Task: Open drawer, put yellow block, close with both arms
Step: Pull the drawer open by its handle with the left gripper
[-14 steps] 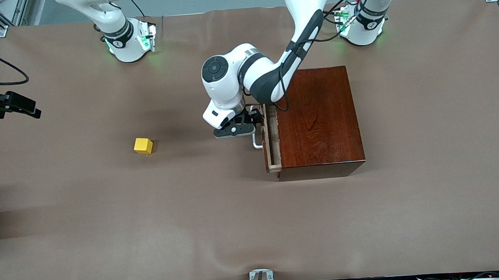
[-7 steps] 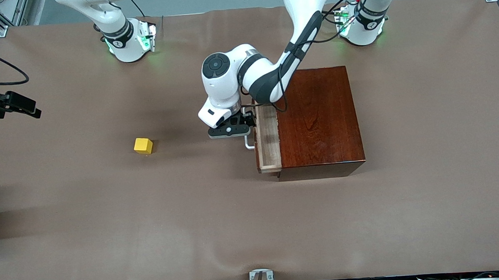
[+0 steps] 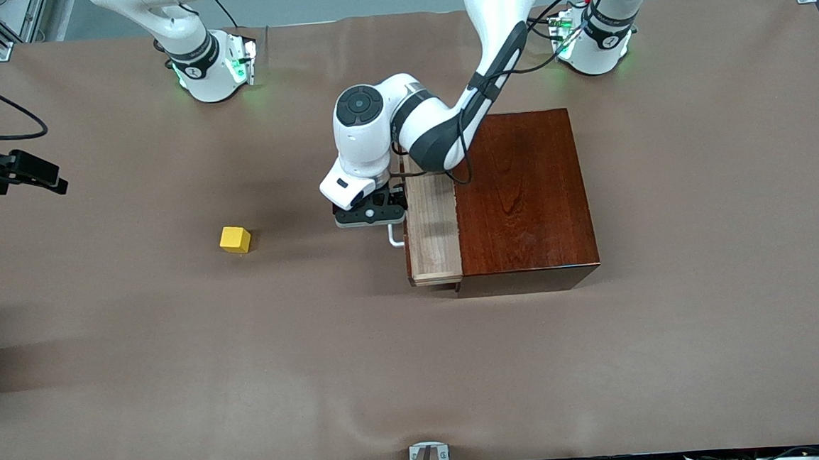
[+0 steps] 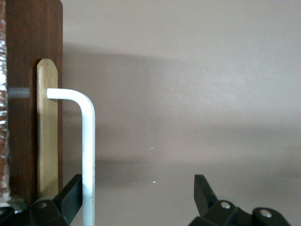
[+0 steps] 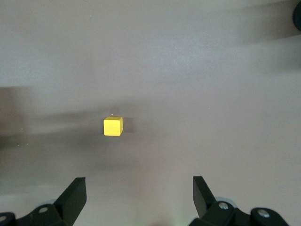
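Your desk (image 3: 177, 386) is covered in smooth brown sheeting. The left arm (image 3: 446, 124) bends down from its base to the drawer (image 3: 432, 232), which stands partly out of the glossy mahogany box (image 3: 525, 194). The left gripper (image 4: 136, 200) has its jaws spread, one finger (image 4: 70, 193) against the white loop handle (image 4: 87, 141). The right gripper (image 5: 139, 197), jaws spread wide, hangs high over the yellow block (image 3: 235, 239), a small cube on bare sheeting well apart from the drawer, toward the right arm's end.
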`<state>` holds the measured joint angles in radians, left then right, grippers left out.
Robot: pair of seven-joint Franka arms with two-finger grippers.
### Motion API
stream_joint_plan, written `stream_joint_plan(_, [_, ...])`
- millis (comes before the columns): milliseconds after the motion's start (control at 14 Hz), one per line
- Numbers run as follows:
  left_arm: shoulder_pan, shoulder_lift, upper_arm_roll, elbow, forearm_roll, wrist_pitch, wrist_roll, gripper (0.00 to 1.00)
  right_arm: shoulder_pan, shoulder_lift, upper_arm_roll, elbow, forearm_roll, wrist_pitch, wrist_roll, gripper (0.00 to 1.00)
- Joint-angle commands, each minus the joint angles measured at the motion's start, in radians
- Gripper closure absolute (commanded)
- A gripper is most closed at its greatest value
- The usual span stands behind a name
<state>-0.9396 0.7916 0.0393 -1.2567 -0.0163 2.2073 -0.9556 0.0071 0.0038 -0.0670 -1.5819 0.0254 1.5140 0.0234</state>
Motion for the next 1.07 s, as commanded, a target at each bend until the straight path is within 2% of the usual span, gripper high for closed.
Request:
stream_joint_plan(0, [-0.01, 0.029, -0.006, 0.042, -0.03, 0.078, -0.015, 0.0, -0.006, 0.002, 0.004, 0.008, -0.002, -0.011, -0.007, 0.0])
stream_joint_plan(571, [-0.013, 0.038, -0.042, 0.042, -0.03, 0.198, -0.029, 0.0, -0.006, 0.002, 0.004, 0.008, -0.002, -0.011, -0.007, 0.0])
stream_joint_plan(1000, [0.039, -0.054, -0.03, 0.04, -0.03, 0.192, -0.095, 0.0, -0.006, 0.002, 0.004, 0.008, -0.004, -0.011, -0.007, 0.0])
